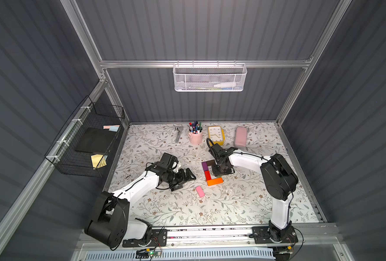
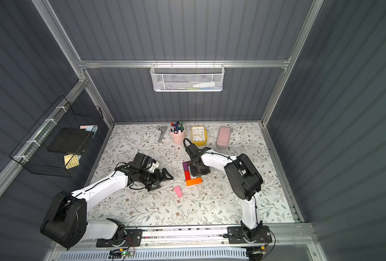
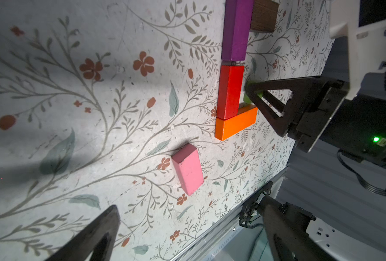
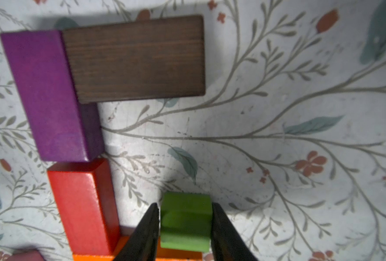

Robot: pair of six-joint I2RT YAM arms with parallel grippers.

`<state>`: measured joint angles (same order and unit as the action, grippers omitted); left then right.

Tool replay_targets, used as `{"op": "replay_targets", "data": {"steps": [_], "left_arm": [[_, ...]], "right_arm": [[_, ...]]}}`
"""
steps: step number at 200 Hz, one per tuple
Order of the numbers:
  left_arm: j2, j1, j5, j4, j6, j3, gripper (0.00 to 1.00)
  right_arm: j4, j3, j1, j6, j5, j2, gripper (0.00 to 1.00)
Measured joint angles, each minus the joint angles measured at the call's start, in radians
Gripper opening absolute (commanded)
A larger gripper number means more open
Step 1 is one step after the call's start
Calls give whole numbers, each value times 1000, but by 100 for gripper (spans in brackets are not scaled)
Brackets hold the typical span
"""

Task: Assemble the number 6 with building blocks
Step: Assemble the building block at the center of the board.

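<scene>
Right, the green cube [image 4: 185,221] sits in the inside corner of the unfinished figure, just beside the orange block [image 3: 235,124] that forms the base and a little apart from the red block [image 3: 229,92]. The right fingers [image 4: 146,230] bracket the cube on two opposite sides, hard up against it. I cannot tell whether they press it or stand a hair clear, nor whether it rests on the tabletop [image 1: 232,203].

Red stands end to end with the purple block [image 3: 235,29], making the figure's long side. The dark brown block [image 4: 133,58] juts sideways from purple's far end, touching it. The pink block [image 3: 188,169] lies alone, near the orange one but clear of it, toward the front edge.

My right arm [image 1: 278,176] rises from its front base to a high elbow. The forearm reaches in level, and the wrist bends so the fingers point straight down.

The left arm [image 1: 137,187] slants low, its wrist tipped steeply down and aimed at the blocks. The left fingers [image 3: 85,237] are spread wide with nothing between them, well apart from the figure.
</scene>
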<state>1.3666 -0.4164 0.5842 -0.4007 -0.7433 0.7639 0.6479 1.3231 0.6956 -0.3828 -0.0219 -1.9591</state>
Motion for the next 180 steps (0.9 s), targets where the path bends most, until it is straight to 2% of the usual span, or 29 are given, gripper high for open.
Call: {"op": "replay_targets", "data": {"steps": [180], "left_arm": [[0, 0, -5, 3, 0, 0, 99]], "right_arm": [[-4, -10, 15, 6, -2, 0, 41]]}}
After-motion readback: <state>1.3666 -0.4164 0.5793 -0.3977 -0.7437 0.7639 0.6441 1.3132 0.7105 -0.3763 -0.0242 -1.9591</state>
